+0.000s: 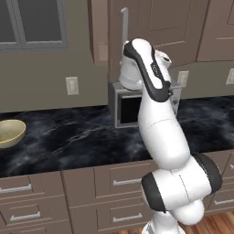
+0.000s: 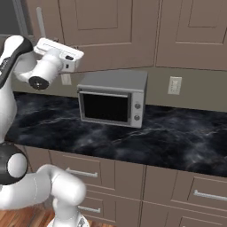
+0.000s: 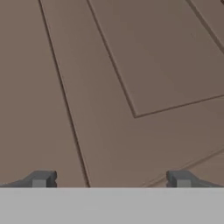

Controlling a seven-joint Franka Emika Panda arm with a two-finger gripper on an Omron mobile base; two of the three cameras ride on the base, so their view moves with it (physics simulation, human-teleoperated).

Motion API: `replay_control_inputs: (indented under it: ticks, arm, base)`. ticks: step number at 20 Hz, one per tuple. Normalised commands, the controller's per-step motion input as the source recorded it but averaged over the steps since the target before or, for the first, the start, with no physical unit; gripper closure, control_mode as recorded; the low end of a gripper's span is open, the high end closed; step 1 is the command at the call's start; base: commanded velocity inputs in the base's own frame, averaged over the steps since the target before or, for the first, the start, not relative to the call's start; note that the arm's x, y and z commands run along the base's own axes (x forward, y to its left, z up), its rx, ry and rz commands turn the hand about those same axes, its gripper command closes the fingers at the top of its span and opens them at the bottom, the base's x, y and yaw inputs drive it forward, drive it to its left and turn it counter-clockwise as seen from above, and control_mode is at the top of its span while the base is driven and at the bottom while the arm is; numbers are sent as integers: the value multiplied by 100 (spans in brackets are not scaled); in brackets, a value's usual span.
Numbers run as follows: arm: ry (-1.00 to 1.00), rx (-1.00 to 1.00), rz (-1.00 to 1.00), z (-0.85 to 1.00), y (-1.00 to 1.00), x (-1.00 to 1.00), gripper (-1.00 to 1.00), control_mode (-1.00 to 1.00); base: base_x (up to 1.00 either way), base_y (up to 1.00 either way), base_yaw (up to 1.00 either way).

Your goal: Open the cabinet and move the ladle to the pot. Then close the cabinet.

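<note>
The brown wooden cabinet [image 2: 102, 31] hangs above the counter, and its recessed-panel door [image 3: 131, 87] stands partly open. A long vertical silver bar handle [image 1: 124, 25] [image 2: 41, 22] runs down the door's left side. My gripper [image 3: 111, 179] is open, its two dark fingertips [image 3: 41, 178] wide apart with nothing between them. It points straight at the door panel from close by. The hand's white body [image 2: 57, 52] is raised just right of the handle's lower end. The ladle and the pot are out of view.
A silver microwave [image 2: 113, 99] stands on the black marble counter [image 1: 68, 137] right below the hand. A yellow bowl [image 1: 9, 132] sits at the counter's far left. A grey glass-paned cabinet [image 1: 32, 23] hangs at upper left, and drawers [image 1: 128, 182] line the base.
</note>
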Motion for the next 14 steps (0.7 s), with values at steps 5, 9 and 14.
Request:
replay_control_inputs:
  ticks: [5,9,14]
  arm:
    - [12,0,-30,5,-4,61,-100,-100]
    - [15,0,-25,5,-14,55,-100,-100]
    - [14,0,-19,18,-19,38,-100,-100]
  base:
    - [0,0,0]
    - [0,0,0]
    - [0,0,0]
